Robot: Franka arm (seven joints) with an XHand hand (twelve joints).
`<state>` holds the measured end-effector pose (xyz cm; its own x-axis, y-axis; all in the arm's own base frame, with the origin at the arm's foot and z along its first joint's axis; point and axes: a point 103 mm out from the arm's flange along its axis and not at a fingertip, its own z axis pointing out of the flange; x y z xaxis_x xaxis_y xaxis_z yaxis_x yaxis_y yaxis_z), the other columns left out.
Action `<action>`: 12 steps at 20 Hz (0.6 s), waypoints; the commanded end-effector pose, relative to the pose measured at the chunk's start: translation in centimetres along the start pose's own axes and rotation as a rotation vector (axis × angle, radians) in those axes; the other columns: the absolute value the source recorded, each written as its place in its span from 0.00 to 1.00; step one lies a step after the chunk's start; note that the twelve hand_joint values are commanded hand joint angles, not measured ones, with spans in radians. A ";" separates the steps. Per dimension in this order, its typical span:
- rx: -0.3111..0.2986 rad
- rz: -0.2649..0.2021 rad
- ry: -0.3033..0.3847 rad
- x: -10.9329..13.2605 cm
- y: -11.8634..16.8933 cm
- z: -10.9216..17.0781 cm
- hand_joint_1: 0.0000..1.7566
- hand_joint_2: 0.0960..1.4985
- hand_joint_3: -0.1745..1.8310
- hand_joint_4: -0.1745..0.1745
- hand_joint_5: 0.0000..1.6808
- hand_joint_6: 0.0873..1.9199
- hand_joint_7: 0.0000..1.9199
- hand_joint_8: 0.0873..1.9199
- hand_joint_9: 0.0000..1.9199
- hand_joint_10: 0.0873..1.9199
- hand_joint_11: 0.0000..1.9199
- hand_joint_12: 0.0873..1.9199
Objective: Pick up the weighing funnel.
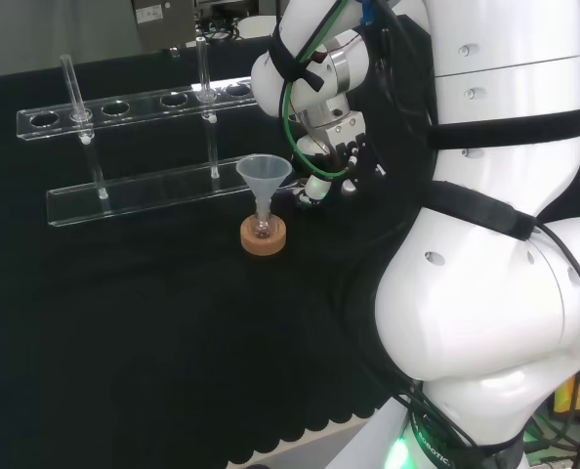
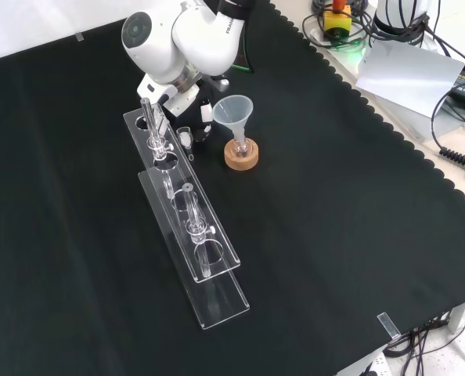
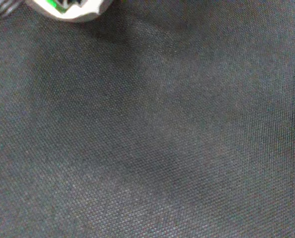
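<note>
Head view showed the hand (image 1: 341, 149) low over the worktop (image 1: 124, 342), just right of the funnel (image 1: 264, 174). We could not tell whether it was closed. We judged the grasp underway, with lifting next.

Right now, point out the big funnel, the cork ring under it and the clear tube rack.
funnel (image 1: 264, 173): head view, on the cone's wall.
cork ring (image 1: 264, 241): head view, on its front side.
tube rack (image 2: 218, 294): front view, on the base plate's near end.
</note>
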<state>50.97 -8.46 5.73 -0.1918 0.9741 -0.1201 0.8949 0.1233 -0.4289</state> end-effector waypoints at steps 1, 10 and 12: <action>-0.002 0.000 0.003 -0.1 -0.1 0.1 0.50 0.39 0.43 0.37 0.42 0.41 0.31 0.36 0.43 0.26 0.23 0.67; -0.008 0.007 -0.032 -0.1 -0.3 0.0 0.61 0.44 0.43 0.99 0.65 0.49 0.36 0.33 0.47 0.24 0.25 0.65; -0.011 0.006 -0.034 -0.2 -0.4 -0.2 0.61 0.43 0.45 1.00 0.65 0.50 0.37 0.33 0.48 0.24 0.26 0.65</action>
<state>50.68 -8.58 5.76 -0.1974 0.9697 -0.1439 0.8980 0.1199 -0.4234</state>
